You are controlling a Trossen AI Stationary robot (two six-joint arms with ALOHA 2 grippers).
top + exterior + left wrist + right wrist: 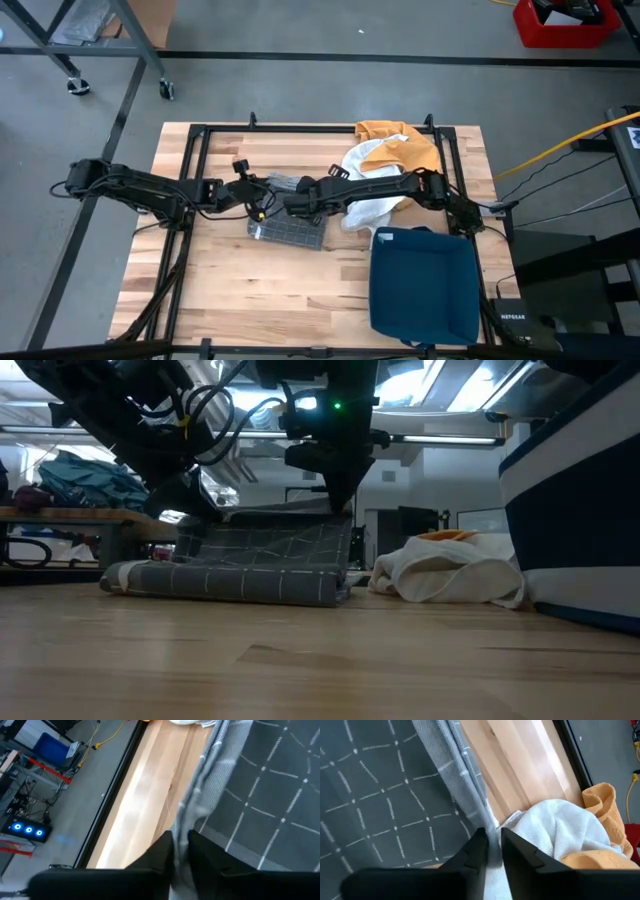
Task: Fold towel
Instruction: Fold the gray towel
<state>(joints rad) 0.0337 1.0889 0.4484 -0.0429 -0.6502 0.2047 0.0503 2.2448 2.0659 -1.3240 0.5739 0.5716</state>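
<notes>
Wooden bench [230, 290] w/ a black frame round its edge. Big dark blue bin [424, 283] sits at the near right corner. Pile of white and mustard cloths [390, 165] lies at the far right, just behind the right arm. Grey towel [288, 232] w/ a light grid pattern is mid-bench, folded over on itself; low view shows the fold as a rounded front roll w/ the upper layer sloping up toward the arms. Both arms reach in to the towel's far edge. Left tool [181, 851] has its fingers nearly together, pinching the towel's hem. Right tool [492, 847] likewise, fingers close together w/ the hem between them, white cloth just beside.
</notes>
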